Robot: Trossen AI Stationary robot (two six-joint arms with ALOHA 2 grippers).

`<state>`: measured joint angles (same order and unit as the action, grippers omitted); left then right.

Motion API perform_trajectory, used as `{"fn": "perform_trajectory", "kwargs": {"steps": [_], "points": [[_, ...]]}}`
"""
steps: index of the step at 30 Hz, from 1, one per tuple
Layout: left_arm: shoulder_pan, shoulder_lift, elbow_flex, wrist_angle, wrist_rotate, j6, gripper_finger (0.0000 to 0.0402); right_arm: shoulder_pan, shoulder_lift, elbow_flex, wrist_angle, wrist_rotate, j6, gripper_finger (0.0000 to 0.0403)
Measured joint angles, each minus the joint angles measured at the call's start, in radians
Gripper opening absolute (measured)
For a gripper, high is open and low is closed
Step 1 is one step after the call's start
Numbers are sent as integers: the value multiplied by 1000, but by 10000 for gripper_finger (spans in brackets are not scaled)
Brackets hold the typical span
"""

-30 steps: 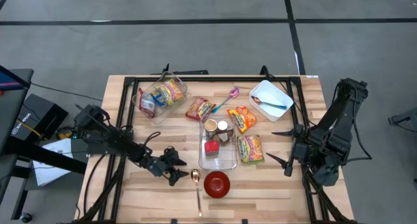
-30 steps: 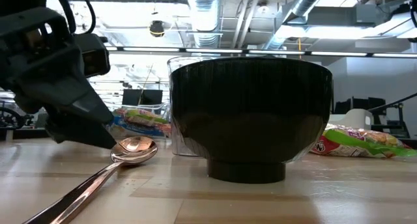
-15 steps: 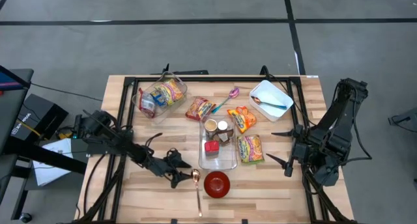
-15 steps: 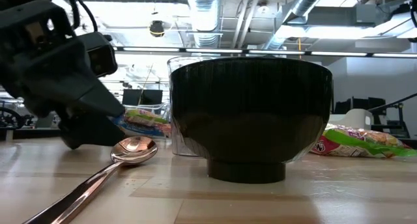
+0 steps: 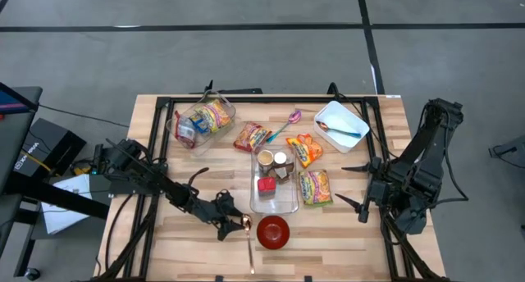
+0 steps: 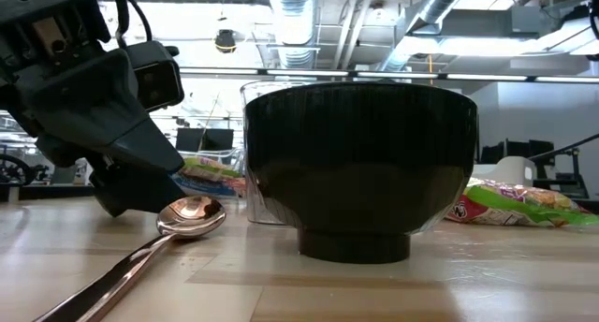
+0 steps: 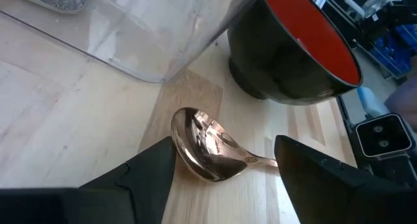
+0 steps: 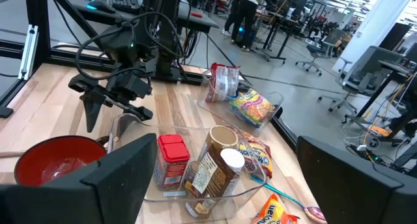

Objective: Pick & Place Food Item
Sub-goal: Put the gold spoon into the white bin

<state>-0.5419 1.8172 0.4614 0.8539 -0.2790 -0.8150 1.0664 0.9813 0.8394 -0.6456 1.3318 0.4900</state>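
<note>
change: left gripper (image 7: 218, 160) has advanced, fingers now straddling the copper metal spoon's (image 7: 207, 144) bowl | hand: jaws wide, narrowing slightly, nothing held | meaning: likely a spoon grasp next | right gripper (image 5: 351, 188): waits spread, far side | red-lined black bowl (image 7: 296, 51): just ahead

Left gripper (image 5: 231, 225) w/ jaws either side of the copper metal spoon's (image 5: 247, 233) bowel end, tight spot: red-and-black round bowl (image 5: 273, 231) just beside, clear plastic rectangular tray (image 5: 274, 202) close behind. Bare wooden bench (image 5: 184, 249) on near-left side gives free room.
</note>
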Motion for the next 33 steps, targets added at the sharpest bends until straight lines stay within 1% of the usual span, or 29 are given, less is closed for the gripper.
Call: {"fn": "perform_trajectory", "kwargs": {"steps": [10,15,25,29,33], "points": [[1,-1,1,-15,-2,2,203,0,0,0,0,0,0,360],[19,-3,2,-33,-2,2,178,0,0,0,0,-1,0,360],[36,-2,1,-51,1,11,111,0,0,0,1,-4,0,360],[30,-2,1,-53,8,15,96,0,0,0,1,-17,0,360],[29,-2,1,-55,13,14,92,0,0,0,1,-24,1,360]]}}
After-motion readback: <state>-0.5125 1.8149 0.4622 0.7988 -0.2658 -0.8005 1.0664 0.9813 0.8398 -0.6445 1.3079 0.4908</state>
